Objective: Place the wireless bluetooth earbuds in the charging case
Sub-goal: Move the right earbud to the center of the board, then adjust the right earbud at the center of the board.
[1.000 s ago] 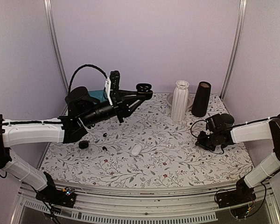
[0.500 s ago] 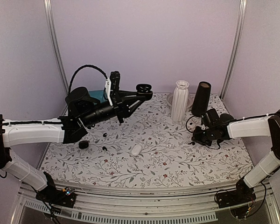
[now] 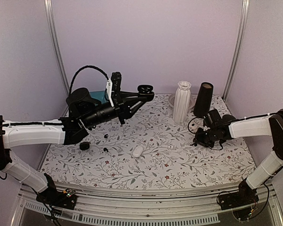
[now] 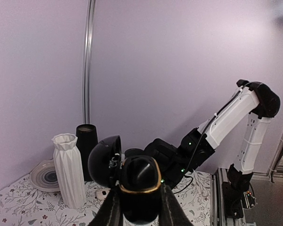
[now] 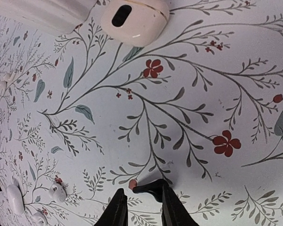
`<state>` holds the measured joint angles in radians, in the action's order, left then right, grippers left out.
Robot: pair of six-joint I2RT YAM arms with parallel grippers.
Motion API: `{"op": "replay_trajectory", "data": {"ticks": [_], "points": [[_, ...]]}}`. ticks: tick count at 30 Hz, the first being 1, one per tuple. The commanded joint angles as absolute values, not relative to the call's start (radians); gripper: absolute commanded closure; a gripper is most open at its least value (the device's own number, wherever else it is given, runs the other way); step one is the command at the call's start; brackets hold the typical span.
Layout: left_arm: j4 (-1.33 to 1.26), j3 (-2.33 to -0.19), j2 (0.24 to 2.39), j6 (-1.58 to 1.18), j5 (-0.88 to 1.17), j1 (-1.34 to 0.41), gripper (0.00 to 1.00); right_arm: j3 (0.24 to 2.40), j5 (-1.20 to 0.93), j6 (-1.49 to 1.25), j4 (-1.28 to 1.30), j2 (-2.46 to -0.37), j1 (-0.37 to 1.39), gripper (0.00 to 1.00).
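Seemingly the pickup step: the left jaws grip the glossy black open charging case aloft by the floral table's far edge; a tiny black earbud lies on its right side, just below the right jaws. The right jaws, slightly parted, must reach and pinch it.

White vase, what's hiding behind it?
A round plate lies behind the white vase. From above, only its edges peek out on either side, because the vase covers its middle. A black cup stands beside the vase.
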<state>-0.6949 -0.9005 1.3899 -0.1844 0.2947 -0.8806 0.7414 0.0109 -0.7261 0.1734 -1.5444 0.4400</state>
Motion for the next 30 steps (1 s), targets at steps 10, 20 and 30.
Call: {"op": "replay_trajectory", "data": {"ticks": [10,20,30], "points": [[-0.709,-0.882,1.363,-0.182,0.278,-0.865,1.00,0.751,0.009,-0.772,0.164,-1.602,0.437,0.73],[-0.707,-0.878,1.355,-0.181,0.276,-0.865,1.00,0.779,0.027,-0.760,0.170,-1.653,0.438,0.73],[-0.703,-0.881,1.354,-0.179,0.275,-0.866,1.00,0.870,0.086,-0.687,0.256,-1.708,0.458,0.74]]}}
